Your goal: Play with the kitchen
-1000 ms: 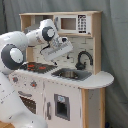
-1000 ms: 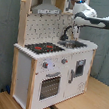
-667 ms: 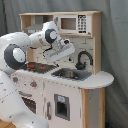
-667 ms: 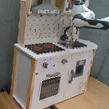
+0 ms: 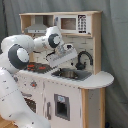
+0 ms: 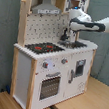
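The kitchen (image 5: 75,95) is a tall white and light-wood toy unit with a black-red stovetop (image 5: 37,67), a sink (image 5: 70,74), a black faucet (image 5: 83,59) and a grey hood (image 5: 37,25). My gripper (image 5: 65,60) hangs just above the sink, left of the faucet, touching nothing that I can see. In the second exterior view the arm reaches in from the right, with the gripper (image 6: 69,34) pointing down over the sink (image 6: 76,44) beside the stovetop (image 6: 44,48). The oven door (image 6: 49,85) is closed under the knobs (image 6: 45,65).
A toy microwave (image 5: 73,23) sits on the upper shelf. The pegboard back (image 6: 44,28) rises behind the stovetop. The unit stands on a wooden floor (image 6: 82,108) in front of a grey curtain (image 5: 115,45). My white arm links (image 5: 15,55) fill the first exterior view's left.
The gripper has come down from in front of the pegboard back below the upper shelf to just above the sink, shifting slightly toward the faucet.
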